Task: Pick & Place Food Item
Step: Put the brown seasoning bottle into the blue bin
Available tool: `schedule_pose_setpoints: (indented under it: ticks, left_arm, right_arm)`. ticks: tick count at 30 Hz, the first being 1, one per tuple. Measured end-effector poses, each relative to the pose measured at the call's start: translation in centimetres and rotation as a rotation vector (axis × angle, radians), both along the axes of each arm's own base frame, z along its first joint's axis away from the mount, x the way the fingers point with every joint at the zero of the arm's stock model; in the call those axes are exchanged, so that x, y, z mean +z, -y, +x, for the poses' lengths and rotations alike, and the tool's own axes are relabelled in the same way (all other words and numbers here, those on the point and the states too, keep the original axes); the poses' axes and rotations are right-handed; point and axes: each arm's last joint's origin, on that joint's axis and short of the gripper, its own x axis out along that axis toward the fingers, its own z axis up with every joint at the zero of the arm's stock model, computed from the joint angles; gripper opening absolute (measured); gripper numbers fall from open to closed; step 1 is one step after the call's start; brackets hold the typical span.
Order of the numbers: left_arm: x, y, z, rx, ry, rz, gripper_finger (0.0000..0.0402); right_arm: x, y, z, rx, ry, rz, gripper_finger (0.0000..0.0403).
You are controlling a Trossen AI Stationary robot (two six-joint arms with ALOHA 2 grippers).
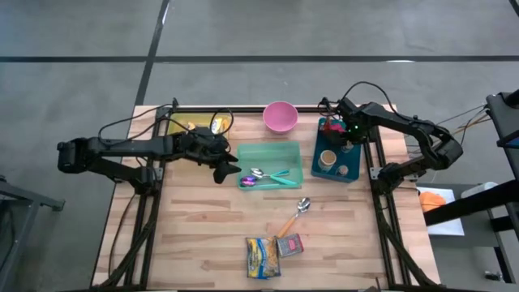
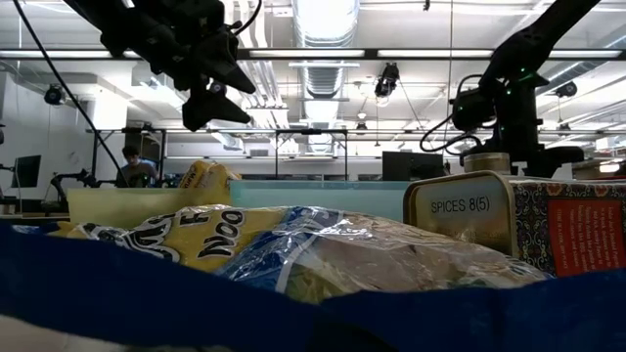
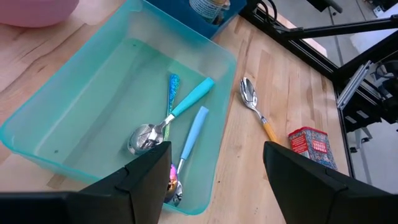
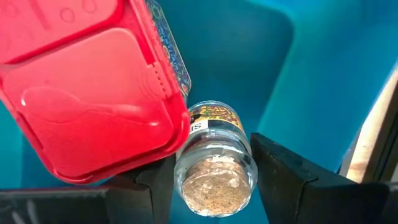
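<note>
Gripping a cork-topped spice jar (image 4: 214,167), right pincer (image 4: 214,180) above the blue bin (image 4: 311,74)

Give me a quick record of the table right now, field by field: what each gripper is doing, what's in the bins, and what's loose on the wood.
left gripper: open, empty, above teal bin
right gripper: inside blue bin, fingers either side of a cork-topped jar
teal bin contents: spoons
blue bin contents: jar, red-lidded container
loose on table: orange-handled spoon, spice tin, noodle packet, pink bowl
</note>
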Motion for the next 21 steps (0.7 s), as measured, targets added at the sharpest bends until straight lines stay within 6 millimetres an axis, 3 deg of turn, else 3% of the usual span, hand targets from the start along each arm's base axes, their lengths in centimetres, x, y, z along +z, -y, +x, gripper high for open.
schedule_pose_setpoints:
  ticks: [6,12,21]
  left_arm:
    - [0.00,0.00,0.00,0.000,0.000,0.000,0.0263]
    - [0.00,0.00,0.00,0.000,0.000,0.000,0.0263]
    - [-0.01,0.00,0.00,0.000,-0.001,-0.001,0.0263]
  right_arm:
    - [-0.34,0.04,0.09,0.005,-0.012,0.015,0.0173]
    - [-0.63,0.00,0.05,0.004,-0.024,0.030,0.0216]
    - [-0.64,0.04,0.10,0.046,-0.020,0.029,0.0224]
